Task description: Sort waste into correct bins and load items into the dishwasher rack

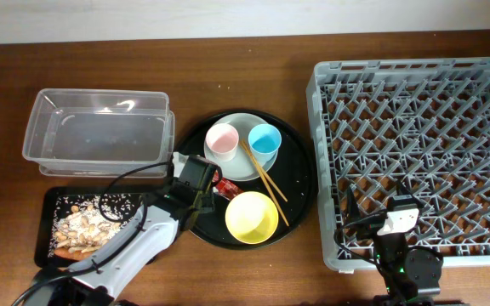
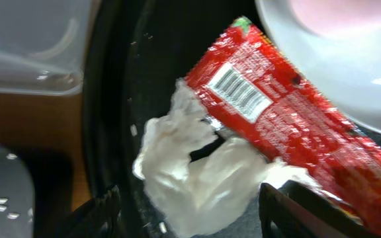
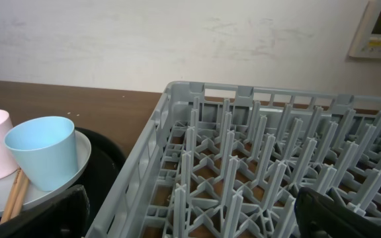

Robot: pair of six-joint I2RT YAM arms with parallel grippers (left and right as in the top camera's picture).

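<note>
Red snack wrapper (image 2: 276,112) overlaps the crumpled white paper ball (image 2: 197,172), which sits between my left gripper's (image 2: 190,208) parted jaws; my right gripper (image 3: 190,205) stands wide, empty.

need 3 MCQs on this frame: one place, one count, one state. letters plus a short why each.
1. Beige food scraps lie in: A) clear plastic rectangular tub B) yellow bowl C) shallow black rectangular tray.
2. Cups on the pale round plate: A) one B) two C) three.
3. Right claw: A) open, empty B) shut on a cup C) shut on chopsticks.
Key: 1 C, the scraps heap inside it; 2 B, a small pink cup and a small blue cup; 3 A, spread wide with nothing between.
</note>
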